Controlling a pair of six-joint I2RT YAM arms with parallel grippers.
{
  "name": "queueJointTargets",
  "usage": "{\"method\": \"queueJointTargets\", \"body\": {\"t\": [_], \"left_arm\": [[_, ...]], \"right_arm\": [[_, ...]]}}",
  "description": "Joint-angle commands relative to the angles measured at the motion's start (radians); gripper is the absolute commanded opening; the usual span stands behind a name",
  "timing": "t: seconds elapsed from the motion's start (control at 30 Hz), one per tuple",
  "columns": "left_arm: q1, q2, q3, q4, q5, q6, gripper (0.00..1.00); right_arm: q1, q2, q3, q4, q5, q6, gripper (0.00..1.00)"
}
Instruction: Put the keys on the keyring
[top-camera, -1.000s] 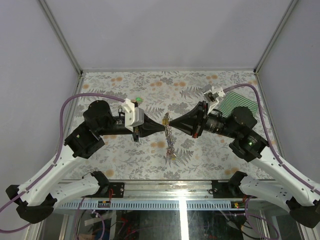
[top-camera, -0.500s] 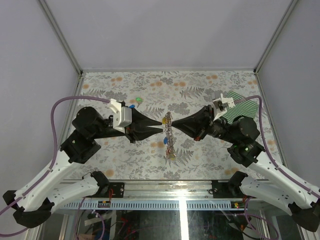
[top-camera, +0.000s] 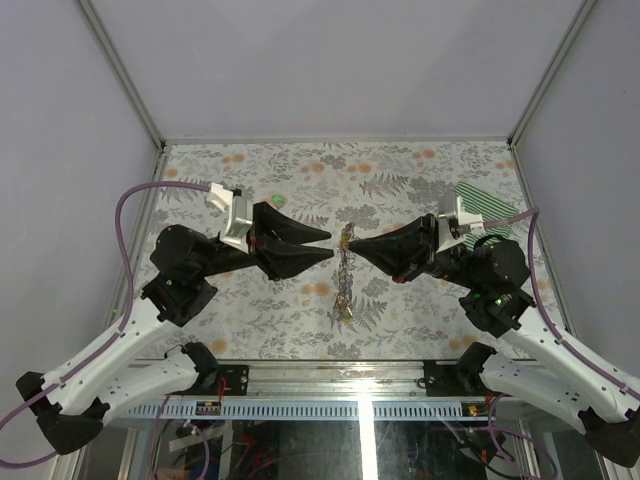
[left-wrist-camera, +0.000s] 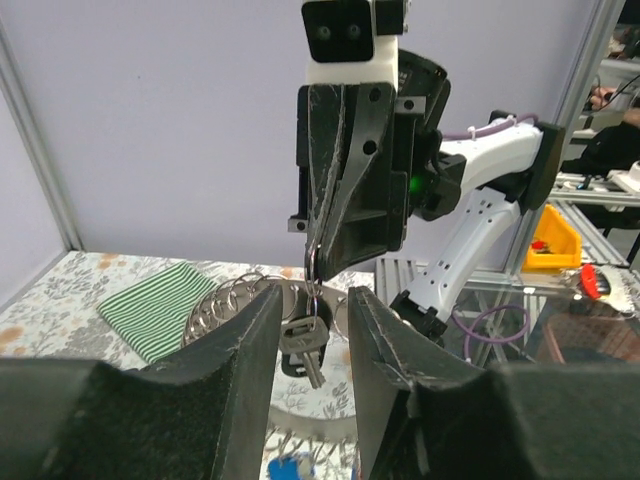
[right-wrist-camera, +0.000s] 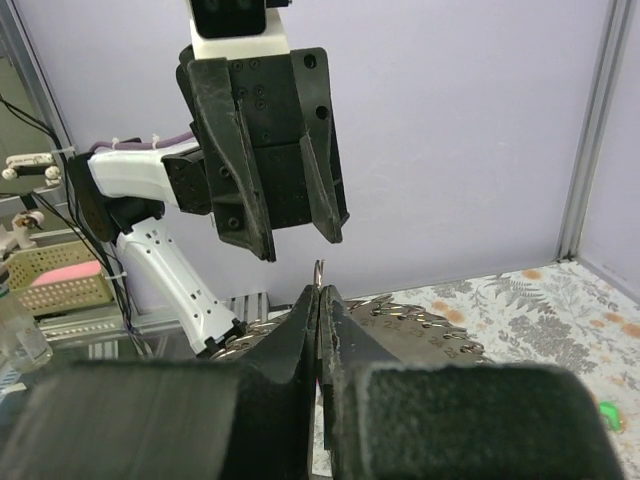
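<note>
Now your left claw (top-camera: 328, 247) has let go: its jaws stand partly open and empty, and it has eased back from the keyring (top-camera: 345, 275). A dark key (left-wrist-camera: 303, 340) dangles just below the right claw (top-camera: 352, 247), which stays pinched shut on a thin loop at the ring's top. That key looks threaded, so turn next to the green key (top-camera: 277, 199) lying on the surface behind your left claw.

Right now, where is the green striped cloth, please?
In the top view, the green striped cloth lies at the table's far right, behind the right arm's wrist.
</note>
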Motion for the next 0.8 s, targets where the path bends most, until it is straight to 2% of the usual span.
{"method": "queueJointTargets", "body": {"t": [0.0, 0.77], "left_arm": [[-0.006, 0.0, -0.001, 0.173, 0.017, -0.074, 0.34], [-0.014, 0.053, -0.026, 0.22, 0.03, -0.114, 0.35]], "right_arm": [[0.004, -0.008, 0.06, 0.105, -0.01, -0.078, 0.0], [0.004, 0.01, 0.093, 0.116, -0.035, -0.075, 0.0]]}}
